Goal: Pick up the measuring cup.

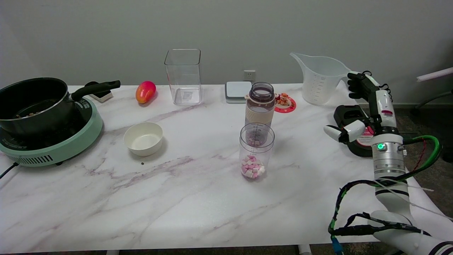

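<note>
My right robot hand (364,106), fingers spread and empty, sits just right of the translucent plastic measuring cup (320,78); grasping and lifting remain.

The measuring cup (320,79) is a large jug of clear, slightly frosted plastic, wide at the mouth and tapering toward a narrower base. It stands upright on the far right part of the marble table, close to the back edge. A pointed pouring spout juts from its rim toward the left. Faint graduation marks run down its wall; the figures are too small to read. It looks empty. Its handle side faces right and is partly hidden, so the handle's shape cannot be made out.
</note>
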### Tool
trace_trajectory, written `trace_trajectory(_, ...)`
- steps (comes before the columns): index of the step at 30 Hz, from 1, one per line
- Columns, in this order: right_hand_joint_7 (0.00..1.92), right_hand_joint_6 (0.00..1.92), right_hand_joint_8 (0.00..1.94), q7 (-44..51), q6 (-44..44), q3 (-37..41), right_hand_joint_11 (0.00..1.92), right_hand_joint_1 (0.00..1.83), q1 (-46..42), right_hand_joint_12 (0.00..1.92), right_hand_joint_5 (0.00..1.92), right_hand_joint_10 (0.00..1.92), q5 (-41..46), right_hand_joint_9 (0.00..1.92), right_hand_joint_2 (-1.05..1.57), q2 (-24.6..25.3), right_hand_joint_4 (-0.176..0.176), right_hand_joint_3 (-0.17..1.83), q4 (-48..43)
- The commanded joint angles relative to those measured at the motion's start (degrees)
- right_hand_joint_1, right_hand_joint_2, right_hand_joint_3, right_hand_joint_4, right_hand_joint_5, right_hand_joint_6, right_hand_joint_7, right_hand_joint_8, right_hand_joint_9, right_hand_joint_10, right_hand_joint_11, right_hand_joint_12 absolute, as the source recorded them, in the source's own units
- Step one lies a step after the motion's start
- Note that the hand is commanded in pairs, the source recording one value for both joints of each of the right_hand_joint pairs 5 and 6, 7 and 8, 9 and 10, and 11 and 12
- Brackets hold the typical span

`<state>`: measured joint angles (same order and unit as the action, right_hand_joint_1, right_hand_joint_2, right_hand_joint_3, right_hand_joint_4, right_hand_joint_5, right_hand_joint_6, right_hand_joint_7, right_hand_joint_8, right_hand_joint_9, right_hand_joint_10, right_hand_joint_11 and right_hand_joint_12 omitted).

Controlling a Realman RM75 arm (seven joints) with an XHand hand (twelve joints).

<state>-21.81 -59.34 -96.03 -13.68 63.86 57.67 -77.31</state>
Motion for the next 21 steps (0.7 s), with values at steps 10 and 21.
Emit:
trace_trajectory(10,0.58,0.45,0.58,-7.9,-2.6,-17.7,0.69,1.21,-2.9,0.69,0.45,0.61,14.7,0.61,-0.51,1.8,0.0,1.34,-13.7)
trace_trajectory(21,0.57,0.34,0.57,-17.8,-5.1,-19.1,0.69,1.1,-9.2,0.69,0.34,0.58,4.6,0.58,-0.53,4.8,0.0,0.8,-13.7)
